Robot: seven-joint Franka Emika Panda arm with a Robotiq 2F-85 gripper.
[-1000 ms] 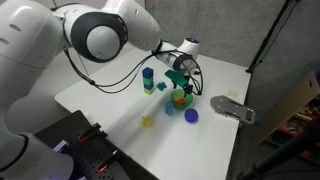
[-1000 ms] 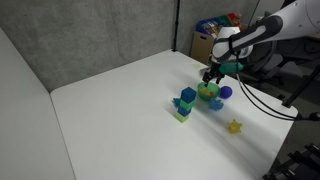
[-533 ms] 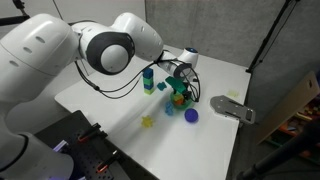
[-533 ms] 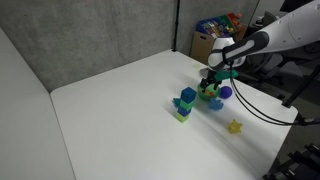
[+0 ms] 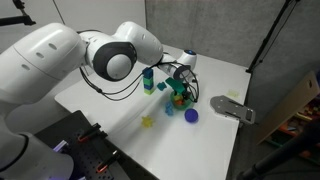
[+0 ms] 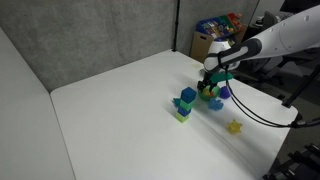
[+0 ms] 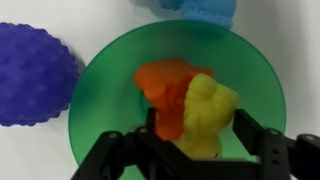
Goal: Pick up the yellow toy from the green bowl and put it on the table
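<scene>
Wrist view: my claw is spread wide down over the green bowl, gripping nothing; the yellow toy sits in the bowl between the jaws, pressed against an orange piece; can't tell if the jaws touch it; bumpy blue ball just beside the bowl on the white surface.
</scene>
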